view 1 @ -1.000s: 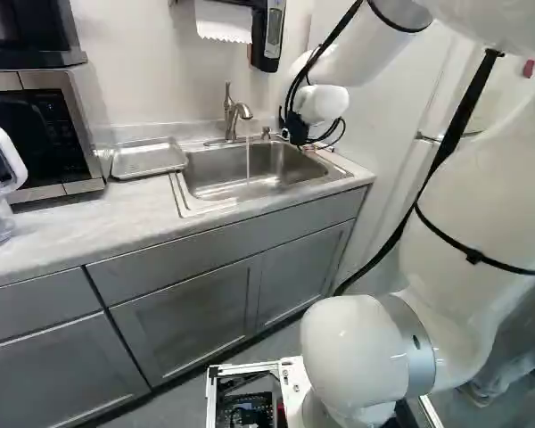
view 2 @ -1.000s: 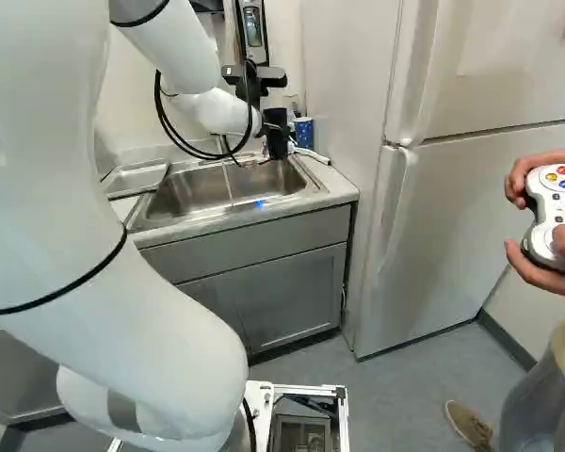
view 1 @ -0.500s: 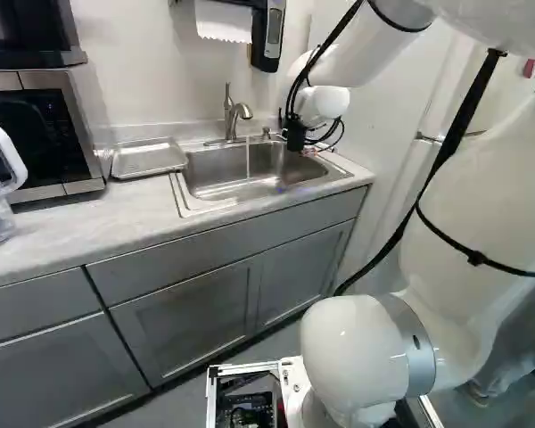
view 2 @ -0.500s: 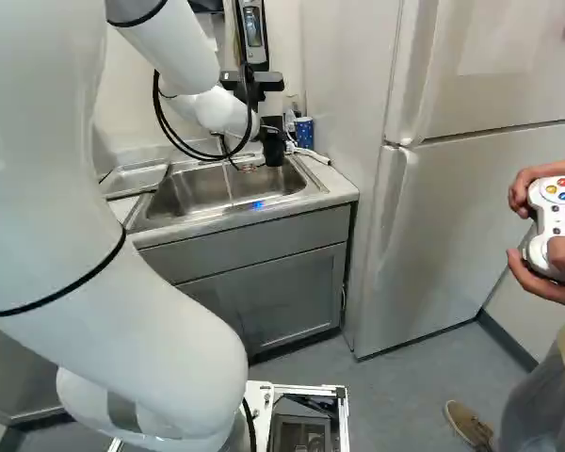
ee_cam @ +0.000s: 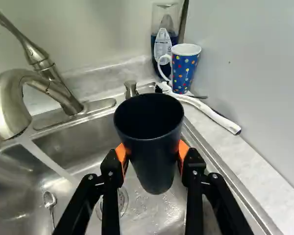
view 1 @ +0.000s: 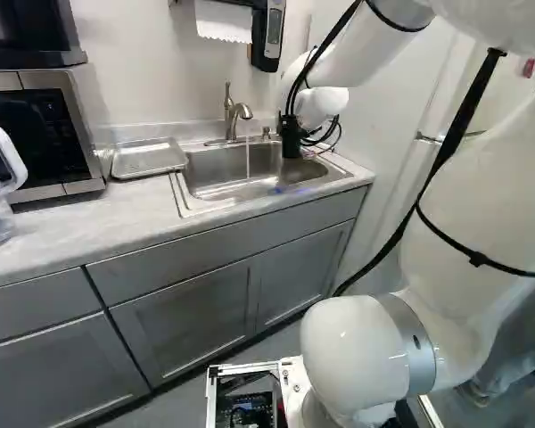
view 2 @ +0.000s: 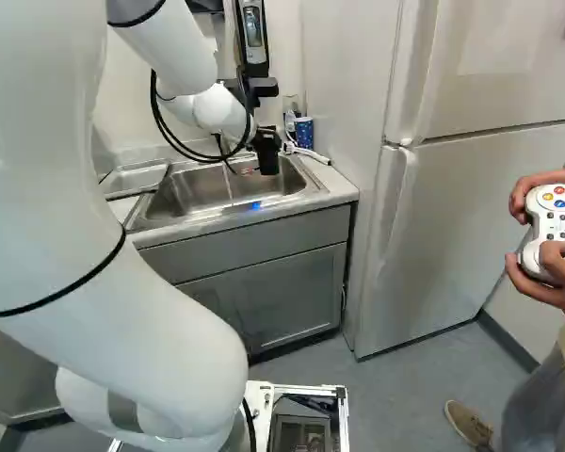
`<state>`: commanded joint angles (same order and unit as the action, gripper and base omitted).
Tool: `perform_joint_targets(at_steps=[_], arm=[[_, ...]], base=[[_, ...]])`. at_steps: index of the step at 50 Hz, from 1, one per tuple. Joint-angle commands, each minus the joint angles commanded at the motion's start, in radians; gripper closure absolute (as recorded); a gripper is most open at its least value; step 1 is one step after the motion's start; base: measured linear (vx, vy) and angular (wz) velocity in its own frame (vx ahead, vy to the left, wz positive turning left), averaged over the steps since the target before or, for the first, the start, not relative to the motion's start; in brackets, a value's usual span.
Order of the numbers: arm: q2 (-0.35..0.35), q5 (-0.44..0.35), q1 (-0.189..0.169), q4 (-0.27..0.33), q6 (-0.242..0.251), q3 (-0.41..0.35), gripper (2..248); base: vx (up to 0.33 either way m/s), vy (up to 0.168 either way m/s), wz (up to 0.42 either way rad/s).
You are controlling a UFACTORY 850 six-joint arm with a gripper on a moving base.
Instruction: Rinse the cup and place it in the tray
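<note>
The jaws (ee_cam: 152, 152) gripped the black cup (ee_cam: 154, 169) from both sides above the sink (ee_cam: 83, 142), beside the running water (ee_cam: 48, 160). Carried too far across, its rim could hit the faucet (ee_cam: 7, 105); wet sides might slip.

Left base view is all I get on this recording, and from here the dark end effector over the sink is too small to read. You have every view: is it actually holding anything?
Observer: Yes. In the wrist view, the end effector is closed on a dark cup, an orange pad against either side.

Operator: Good. Water is running from the faucet on my view, but I can't make out the bottom of the sink. Is anything lying in there?

Observer: A spoon lies in the sink, on the far side of the falling water from the cup; the wrist view shows it.
</note>
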<state>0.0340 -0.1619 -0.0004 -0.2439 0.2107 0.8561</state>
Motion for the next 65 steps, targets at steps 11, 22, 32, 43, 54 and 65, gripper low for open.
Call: perform_joint_targets(at_steps=[11,22,32,43,54,65], arm=[[0.000,0.044,0.015,0.037,0.000,0.000,129],[-0.008,0.087,0.037,0.074,0.000,0.008,129],[-0.026,0.120,0.058,0.108,0.000,0.026,129],[-0.040,0.153,0.082,0.146,0.000,0.040,129],[-0.044,0.182,0.108,0.184,0.000,0.044,129],[-0.049,0.188,0.136,0.217,0.000,0.050,129]], base=[[0.000,0.000,0.000],[0.000,0.000,0.000],[0.000,0.000,0.000],[0.000,0.000,0.000],[0.000,0.000,0.000],[0.000,0.000,0.000]])
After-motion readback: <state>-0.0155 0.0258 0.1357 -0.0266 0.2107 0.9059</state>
